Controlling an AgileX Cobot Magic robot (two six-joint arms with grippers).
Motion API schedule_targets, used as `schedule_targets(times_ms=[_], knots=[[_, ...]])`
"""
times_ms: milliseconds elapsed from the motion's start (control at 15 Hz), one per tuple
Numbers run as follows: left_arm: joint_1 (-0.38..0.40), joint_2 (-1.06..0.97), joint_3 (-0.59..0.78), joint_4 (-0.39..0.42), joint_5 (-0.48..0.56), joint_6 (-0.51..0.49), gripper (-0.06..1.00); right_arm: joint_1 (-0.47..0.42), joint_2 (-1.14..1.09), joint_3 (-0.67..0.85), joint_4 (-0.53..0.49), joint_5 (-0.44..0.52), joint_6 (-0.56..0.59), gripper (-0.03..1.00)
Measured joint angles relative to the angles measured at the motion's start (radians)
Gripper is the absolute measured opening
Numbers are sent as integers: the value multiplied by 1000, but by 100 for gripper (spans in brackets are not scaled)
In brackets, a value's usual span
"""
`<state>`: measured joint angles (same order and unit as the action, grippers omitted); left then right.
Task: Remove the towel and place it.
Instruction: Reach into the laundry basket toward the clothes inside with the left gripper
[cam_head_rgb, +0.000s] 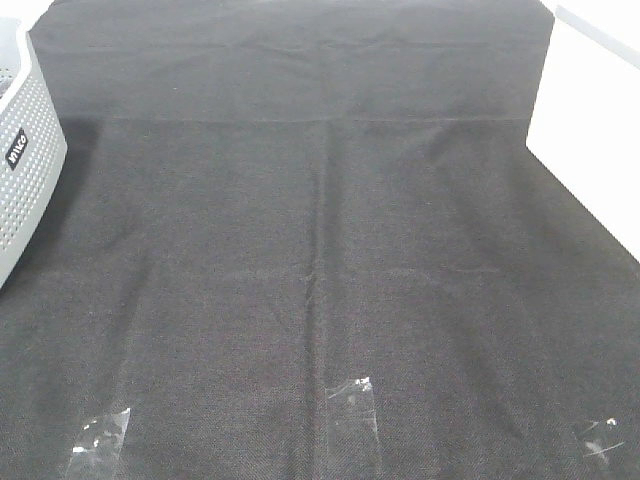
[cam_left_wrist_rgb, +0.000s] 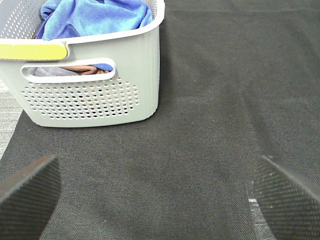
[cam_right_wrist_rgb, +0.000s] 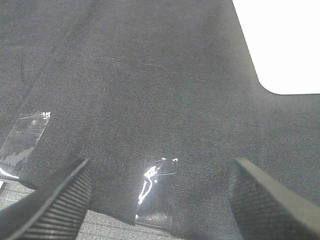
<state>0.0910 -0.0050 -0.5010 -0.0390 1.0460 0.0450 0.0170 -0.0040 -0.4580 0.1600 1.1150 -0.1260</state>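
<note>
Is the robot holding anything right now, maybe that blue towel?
Nothing is held. The left fingers and right fingers stand open above the black cloth; the towel lies in the grey basket.

towel (cam_left_wrist_rgb: 95, 17): royal-blue microfibre, crumpled in a loose heap inside the grey perforated basket (cam_left_wrist_rgb: 100, 95), top folds about level with the rim. It sits well ahead of the left gripper (cam_left_wrist_rgb: 157, 165) fingers (cam_left_wrist_rgb: 30, 190), touching neither, nothing between them.

The left gripper (cam_left_wrist_rgb: 159, 197) has black fingers (cam_left_wrist_rgb: 27, 195) — finely ribbed. The right gripper (cam_right_wrist_rgb: 160, 197) looks alike — dark, ridged.
</note>
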Motion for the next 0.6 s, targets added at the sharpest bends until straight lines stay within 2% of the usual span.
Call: schedule_targets(times_ms=[200,400,467,533,600], knots=[[0,91,-62,-15,49,111,99,0,0,0,0,0,0,73],[0,299,-198,-15,83,320,99,0,0,0,0,0,0,73],[0,443,-280,1,82,449,99,0,0,0,0,0,0,73],[0,443,-280,1,82,449,99,0,0,0,0,0,0,73],[0,506,-324,8,82,498,99,0,0,0,0,0,0,73]])
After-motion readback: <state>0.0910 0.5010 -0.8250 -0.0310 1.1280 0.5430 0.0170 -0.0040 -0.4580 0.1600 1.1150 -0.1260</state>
